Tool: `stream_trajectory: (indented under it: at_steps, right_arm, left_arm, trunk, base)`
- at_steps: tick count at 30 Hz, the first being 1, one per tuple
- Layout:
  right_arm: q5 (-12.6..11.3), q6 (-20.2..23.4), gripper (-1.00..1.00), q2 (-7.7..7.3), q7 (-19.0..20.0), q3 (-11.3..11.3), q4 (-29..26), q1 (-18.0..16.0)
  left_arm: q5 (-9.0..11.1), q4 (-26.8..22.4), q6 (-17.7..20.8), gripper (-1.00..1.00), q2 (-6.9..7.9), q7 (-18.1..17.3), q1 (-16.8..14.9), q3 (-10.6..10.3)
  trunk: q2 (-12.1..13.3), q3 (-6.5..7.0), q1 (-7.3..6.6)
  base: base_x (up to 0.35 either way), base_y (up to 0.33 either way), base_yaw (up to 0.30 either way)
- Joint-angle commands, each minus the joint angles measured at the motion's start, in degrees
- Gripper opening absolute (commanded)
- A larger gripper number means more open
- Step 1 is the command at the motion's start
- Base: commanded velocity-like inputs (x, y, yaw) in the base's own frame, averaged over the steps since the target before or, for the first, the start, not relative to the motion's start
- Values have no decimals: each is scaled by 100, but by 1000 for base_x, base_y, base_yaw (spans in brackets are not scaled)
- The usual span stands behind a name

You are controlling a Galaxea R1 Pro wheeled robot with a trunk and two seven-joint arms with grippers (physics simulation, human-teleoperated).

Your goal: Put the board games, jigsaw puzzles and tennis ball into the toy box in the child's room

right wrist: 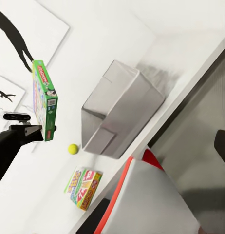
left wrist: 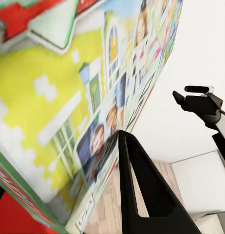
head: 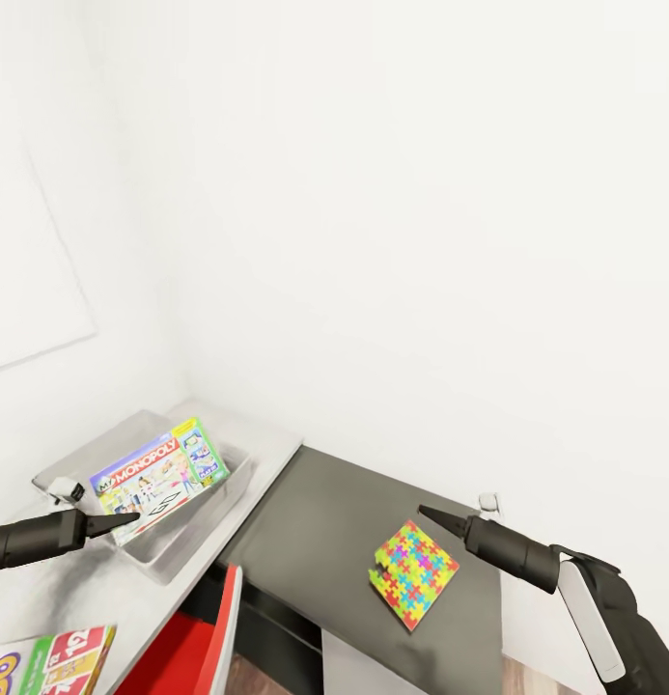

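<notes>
Holding Monopoly box [head: 158,472] above toy box [head: 75,458], left gripper [head: 122,522] clamped on its edge; right gripper [head: 432,515] hovering over jigsaw puzzle [head: 414,573], fingers apart.

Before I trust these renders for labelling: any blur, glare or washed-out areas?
Head view: even light, white walls washed out, jigsaw puzzle crisp. Left wrist view: the Monopoly box is close and its print soft. Right wrist view: sharp, with a soft shadow beside the toy box.
</notes>
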Motion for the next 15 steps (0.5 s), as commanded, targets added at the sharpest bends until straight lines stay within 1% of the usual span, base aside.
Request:
stream_trajectory:
  at_steps: [1, 6, 15]
  right_arm:
    - [-18, 39, 100, 1, -3, -2, 3, -6]
    - [-19, 50, 100, 2, -20, -8, 6, -6]
    - [-19, 56, 100, 3, -27, -10, 7, -6]
  left_arm:
    - [1, -2, 55, -100, -1, -22, -4, 0]
    - [1, -2, 53, -100, 1, -22, -4, 0]
    - [1, -2, 56, -100, 0, -22, -4, 0]
  trunk:
    - [-12, -8, 6]
    - [-12, 19, 6]
    - [-12, 26, 6]
  base:
    - [156, 0, -139]
    - [110, 0, -153]
    - [22, 28, -22]
